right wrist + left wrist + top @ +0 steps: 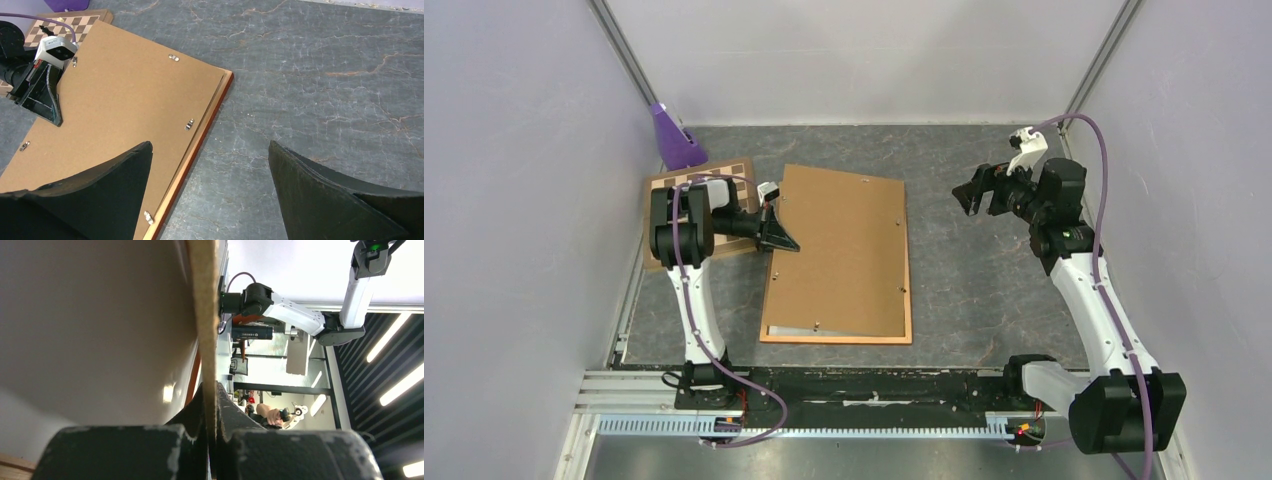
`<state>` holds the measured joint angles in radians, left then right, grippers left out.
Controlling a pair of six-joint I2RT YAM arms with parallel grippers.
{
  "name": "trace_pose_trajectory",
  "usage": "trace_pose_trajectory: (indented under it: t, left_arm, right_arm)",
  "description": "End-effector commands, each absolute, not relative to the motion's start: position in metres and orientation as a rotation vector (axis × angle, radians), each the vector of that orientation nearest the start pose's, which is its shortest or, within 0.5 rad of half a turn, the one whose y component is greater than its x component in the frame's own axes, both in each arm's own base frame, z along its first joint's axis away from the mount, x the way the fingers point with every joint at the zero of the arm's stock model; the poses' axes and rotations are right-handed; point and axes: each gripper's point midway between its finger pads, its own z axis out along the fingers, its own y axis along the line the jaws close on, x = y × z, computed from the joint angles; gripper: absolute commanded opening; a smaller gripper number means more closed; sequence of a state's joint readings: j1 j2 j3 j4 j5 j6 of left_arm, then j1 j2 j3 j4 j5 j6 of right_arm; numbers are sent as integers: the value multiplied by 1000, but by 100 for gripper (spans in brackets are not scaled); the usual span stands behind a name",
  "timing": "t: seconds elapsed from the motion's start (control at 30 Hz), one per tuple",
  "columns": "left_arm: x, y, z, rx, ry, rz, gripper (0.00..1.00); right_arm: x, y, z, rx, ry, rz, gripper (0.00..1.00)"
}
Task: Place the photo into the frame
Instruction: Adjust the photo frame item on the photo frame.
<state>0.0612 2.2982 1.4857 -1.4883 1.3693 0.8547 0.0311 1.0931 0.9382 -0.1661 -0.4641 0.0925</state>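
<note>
**Left pinches, right stands open**

The left arm [692, 290] rises from its base, bends at the elbow and reaches low to the right. The left gripper [786, 243] is closed tight on the edge of a thin board [844, 250]. The right arm [1104, 310] stretches far forward, with the wrist turned to the left. The right gripper [210, 145] hangs in the air, jaws wide apart, and holds nothing.

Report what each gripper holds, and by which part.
The left gripper pinches the flat brown hardboard backing panel by its left edge, about midway along. The right gripper, open, holds nothing.
</note>
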Motion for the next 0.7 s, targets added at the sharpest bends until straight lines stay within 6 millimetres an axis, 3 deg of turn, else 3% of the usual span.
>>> trace_pose_trajectory:
  t: [0.0, 0.3, 0.47, 0.67]
  left_arm:
    - [307, -154, 120, 137, 2270, -2107, 2]
    - [305, -146, 117, 97, 2275, -2105, 3]
    - [304, -144, 114, 84, 2269, -2104, 15]
    - [305, -144, 109, 44, 2272, -2125, 13]
  right_arm:
    - [355, 92, 272, -279, 1805, 491, 89]
    - [352, 92, 271, -279, 1805, 485, 89]
    - [351, 92, 270, -280, 1805, 483, 89]
    - [351, 92, 270, -279, 1803, 483, 89]
